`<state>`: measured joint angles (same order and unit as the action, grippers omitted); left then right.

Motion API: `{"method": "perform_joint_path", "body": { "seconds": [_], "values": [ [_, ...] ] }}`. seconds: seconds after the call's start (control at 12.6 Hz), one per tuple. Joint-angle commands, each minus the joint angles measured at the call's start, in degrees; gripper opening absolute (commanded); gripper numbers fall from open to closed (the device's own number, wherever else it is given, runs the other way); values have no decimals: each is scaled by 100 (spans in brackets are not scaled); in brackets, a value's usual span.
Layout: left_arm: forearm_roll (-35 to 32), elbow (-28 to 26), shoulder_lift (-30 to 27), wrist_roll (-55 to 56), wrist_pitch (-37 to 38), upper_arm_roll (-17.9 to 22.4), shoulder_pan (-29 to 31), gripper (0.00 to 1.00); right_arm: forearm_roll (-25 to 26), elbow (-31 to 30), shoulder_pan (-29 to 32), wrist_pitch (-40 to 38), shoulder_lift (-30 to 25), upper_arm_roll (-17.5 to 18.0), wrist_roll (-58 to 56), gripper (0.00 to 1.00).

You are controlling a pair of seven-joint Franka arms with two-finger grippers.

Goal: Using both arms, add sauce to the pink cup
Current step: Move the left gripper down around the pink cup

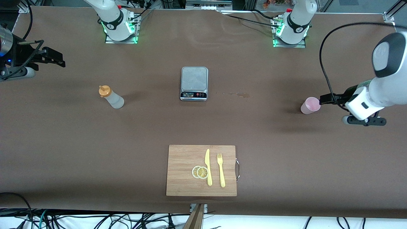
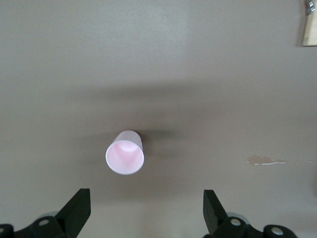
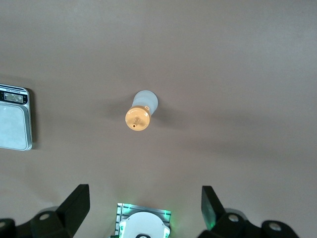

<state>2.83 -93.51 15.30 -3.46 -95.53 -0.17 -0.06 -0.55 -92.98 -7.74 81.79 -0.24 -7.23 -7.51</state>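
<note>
Sauce bottle (image 1: 111, 97) and pink cup (image 1: 310, 105) stand upright, well apart at opposite table ends — one per arm. Left gripper (image 2: 144, 210) and right gripper (image 3: 143, 208) hover above, jaws wide, empty.

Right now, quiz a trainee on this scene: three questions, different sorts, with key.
1. True or false: the sauce bottle stands upright, nearer the right arm's end of the table than the scale.
2. Which gripper hangs above the pink cup? A) left gripper B) right gripper C) neither
3. Fill in: the knife, fork and lemon slices lie on the ____.

Key:
1. True.
2. A; its fingers are open, the cup untouched. The right gripper, also open, is over the sauce bottle.
3. Cutting board.
</note>
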Motion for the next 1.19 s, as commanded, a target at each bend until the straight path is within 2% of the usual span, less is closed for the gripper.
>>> {"method": "perform_joint_path", "body": {
  "seconds": [0.0,0.16,0.4,0.71,1.11],
  "values": [
    [-98,-754,-123,-969,-718,306,33,100,-68,122,0,-119,33,-15,-93,100],
    [-98,-1369,-167,-1288,-1368,535,6,100,-68,122,0,-119,33,-15,-93,100],
    [-98,-1932,-176,-1324,-1853,667,6,100,-77,105,0,-119,42,-15,-93,100],
    [-212,-3364,-501,-1438,-3338,720,41,100,-77,105,0,-119,42,-15,-101,100],
    [-221,-3814,-519,-1753,-3857,808,50,99,-77,96,0,-119,51,-24,-172,100]
  ]
}}
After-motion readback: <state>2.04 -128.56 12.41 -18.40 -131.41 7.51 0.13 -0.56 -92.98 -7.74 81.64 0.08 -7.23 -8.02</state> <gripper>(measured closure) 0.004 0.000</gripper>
